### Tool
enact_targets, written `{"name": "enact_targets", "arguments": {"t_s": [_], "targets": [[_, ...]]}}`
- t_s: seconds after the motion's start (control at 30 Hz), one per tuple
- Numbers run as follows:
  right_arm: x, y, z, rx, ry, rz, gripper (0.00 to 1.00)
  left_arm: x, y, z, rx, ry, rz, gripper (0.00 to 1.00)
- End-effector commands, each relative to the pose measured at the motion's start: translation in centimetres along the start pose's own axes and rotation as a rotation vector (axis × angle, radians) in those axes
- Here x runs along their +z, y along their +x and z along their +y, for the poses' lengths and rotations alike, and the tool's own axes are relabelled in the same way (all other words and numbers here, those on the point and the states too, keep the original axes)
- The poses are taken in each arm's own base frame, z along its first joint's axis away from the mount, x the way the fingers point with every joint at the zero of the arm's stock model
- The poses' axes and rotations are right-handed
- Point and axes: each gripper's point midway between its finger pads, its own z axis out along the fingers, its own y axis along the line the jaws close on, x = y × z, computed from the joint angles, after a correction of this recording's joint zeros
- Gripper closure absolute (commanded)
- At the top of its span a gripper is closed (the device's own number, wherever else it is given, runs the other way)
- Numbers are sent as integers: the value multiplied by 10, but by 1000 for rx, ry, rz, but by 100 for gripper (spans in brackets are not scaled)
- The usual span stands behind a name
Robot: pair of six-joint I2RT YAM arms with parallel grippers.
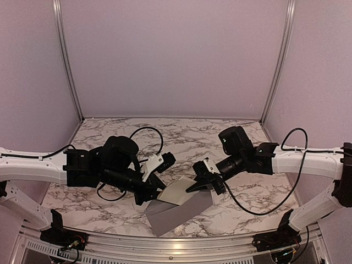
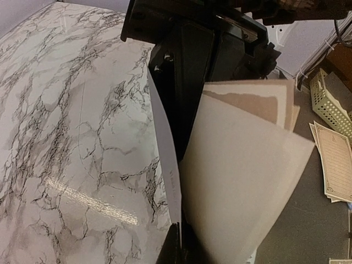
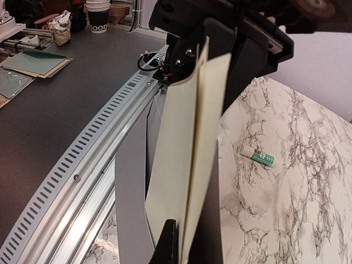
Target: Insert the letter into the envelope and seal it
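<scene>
The right gripper is pressed together on the folded letter, its arm reaching in low from the right. The letter hangs just above the envelope's far edge. The left gripper, angled down from the left, pinches the letter's left side. A small glue tube lies on the marble table, well beyond the envelope.

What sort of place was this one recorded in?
Likely a robot test cell inside a lab or workshop: a marble-pattern table boxed in by plain walls on aluminium posts, with a slotted rail at its edge and a cluttered dark surface with cups beyond.
</scene>
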Motion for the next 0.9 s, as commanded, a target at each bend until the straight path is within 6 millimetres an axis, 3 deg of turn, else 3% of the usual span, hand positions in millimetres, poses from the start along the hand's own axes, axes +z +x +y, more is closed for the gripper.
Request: {"name": "enact_targets", "arguments": {"t_s": [0.0,0.37,0.6,0.87], "targets": [[21,3,-3,-12,13,87,100,-11,-14,-5,12,-11,-13,100],[52,23,-19,37,65,287,100,-10,-8,3,-1,-79,36,100],[70,31,-14,60,64,382,100,-4,-8,6,5,-98,46,100],[71,44,-20,107,143,463,100,3,1,17,0,-147,71,100]]}}
